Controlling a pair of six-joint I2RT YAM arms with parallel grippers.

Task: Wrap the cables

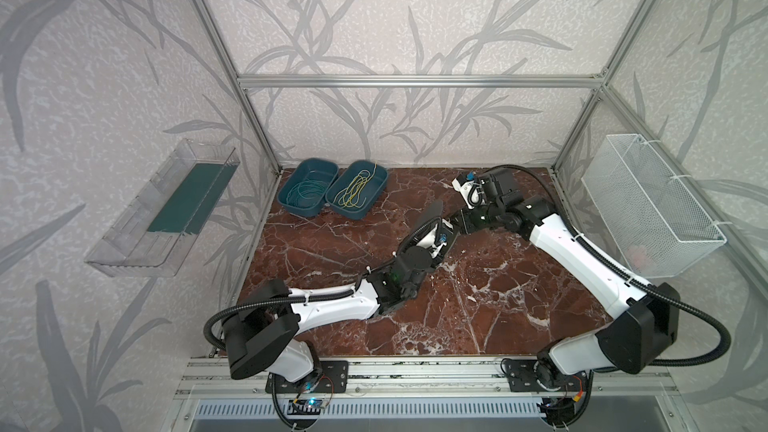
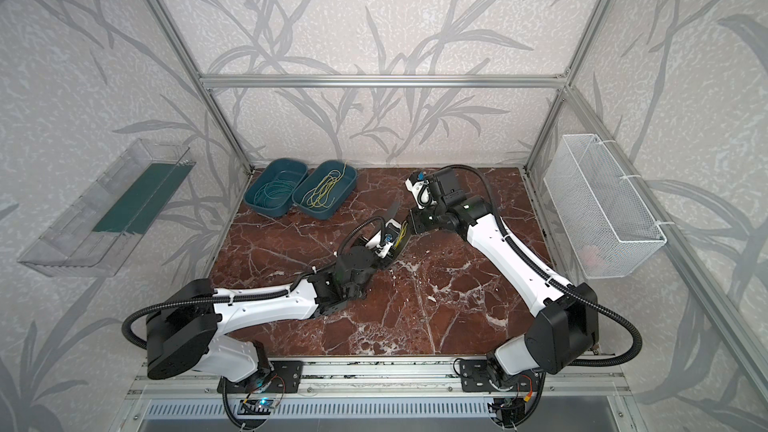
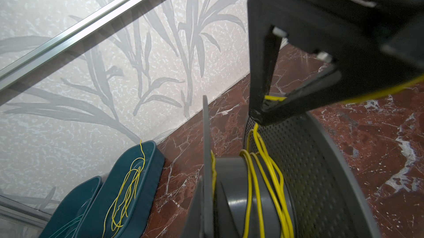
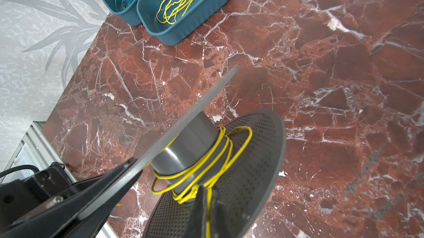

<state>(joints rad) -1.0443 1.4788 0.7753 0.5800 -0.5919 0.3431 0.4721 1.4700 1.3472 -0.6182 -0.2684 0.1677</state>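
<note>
The right end effector (image 3: 259, 113) was seen closed, its tips pinched on a very thin, bright-yellow cable (image 4: 226, 144). The left end effector (image 4: 133, 168) was closed as well, clamped on the rim of the plain flange of a grey plastic reel (image 4: 190, 143).

From the right tips the strand was led directly to the reel's hub, just beside them. The right arm was therefore judged the nearer to the free run, and the left merely the holder. The hub's long axis was seen to run from flange to flange, so any further turn would have to be carried around that axis.

The wound cable was laid in a few slack, uneven loops, crowded against the perforated flange (image 4: 252, 168) (one loop stood off the hub). The reel appeared to be held clear of the red marble table (image 4: 321, 88).

More loose yellow cables (image 4: 183, 0) were seen well apart, tangled in a teal plastic tray (image 4: 206, 26) touching a second such tray (image 4: 124, 16).
</note>
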